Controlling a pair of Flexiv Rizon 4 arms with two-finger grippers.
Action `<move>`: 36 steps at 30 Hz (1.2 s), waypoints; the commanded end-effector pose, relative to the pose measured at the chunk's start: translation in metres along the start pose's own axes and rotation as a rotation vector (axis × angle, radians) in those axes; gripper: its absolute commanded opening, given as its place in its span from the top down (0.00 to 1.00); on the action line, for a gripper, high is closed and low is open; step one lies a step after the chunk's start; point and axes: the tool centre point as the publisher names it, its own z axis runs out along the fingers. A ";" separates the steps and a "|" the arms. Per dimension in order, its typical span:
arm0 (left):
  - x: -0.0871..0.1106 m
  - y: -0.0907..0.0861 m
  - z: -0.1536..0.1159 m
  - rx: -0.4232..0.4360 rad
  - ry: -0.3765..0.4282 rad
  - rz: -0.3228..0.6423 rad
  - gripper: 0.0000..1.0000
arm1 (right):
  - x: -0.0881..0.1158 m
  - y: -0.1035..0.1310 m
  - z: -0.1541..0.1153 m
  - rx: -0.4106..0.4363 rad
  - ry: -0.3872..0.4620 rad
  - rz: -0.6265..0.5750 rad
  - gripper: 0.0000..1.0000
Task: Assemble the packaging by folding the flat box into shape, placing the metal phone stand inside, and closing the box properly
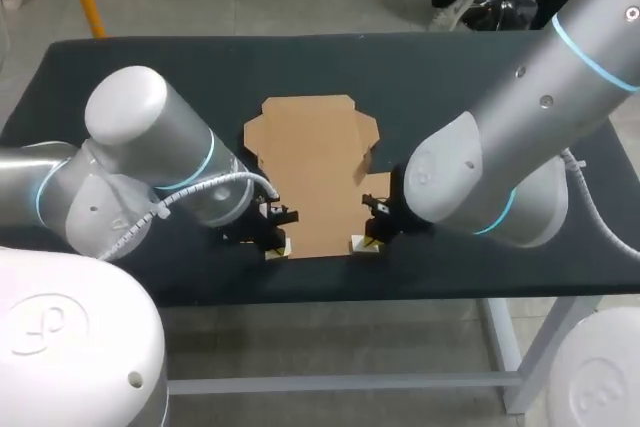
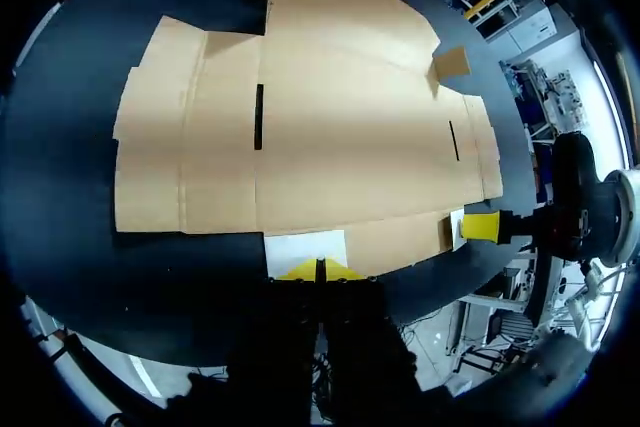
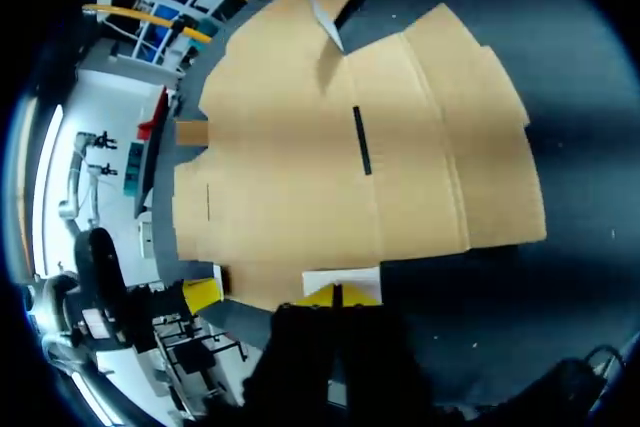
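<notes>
From the head view, the box (image 1: 315, 172) lies flat and unfolded in the middle of the table (image 1: 120, 77), its flaps spread on both sides. The left arm (image 1: 150, 147) comes in low from the left and the right arm (image 1: 520, 127) from the right. The left gripper (image 1: 272, 244) sits at the near left corner of the box and the right gripper (image 1: 366, 240) at the near right corner. They are near each other, with the box's near edge between them. A white patch (image 1: 358, 244) shows by each set of tips.

In the left wrist view, the left gripper (image 2: 320, 269) has its yellow tips drawn together, with only a thin dark line between them. They meet at a white patch (image 2: 305, 245) on the near edge of the box (image 2: 330, 137). The cardboard spreads flat ahead of the fingers, and a dark slit (image 2: 258, 115) is cut in one panel. The right gripper (image 2: 480, 225) shows off to the side at the same edge, beside another white patch. The table (image 2: 90, 277) is bare around the box.

In the right wrist view, the right gripper (image 3: 337, 294) also has its tips pressed together, at a white patch (image 3: 342, 279) on the box's near edge. The box (image 3: 340, 157) lies flat ahead of it, with a slit (image 3: 361, 139) in view. The left gripper (image 3: 200, 294) shows as a yellow tip off to the side.
</notes>
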 end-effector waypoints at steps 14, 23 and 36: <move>-0.015 -0.009 -0.065 0.020 0.047 -0.020 1.00 | -0.018 0.015 -0.064 0.030 0.261 0.020 1.00; -0.026 -0.019 -0.084 -0.018 0.114 -0.029 1.00 | -0.025 0.026 -0.082 0.057 0.349 0.051 1.00; -0.044 -0.039 -0.104 -0.052 0.181 -0.043 0.22 | -0.032 0.054 -0.107 0.077 0.427 0.083 0.27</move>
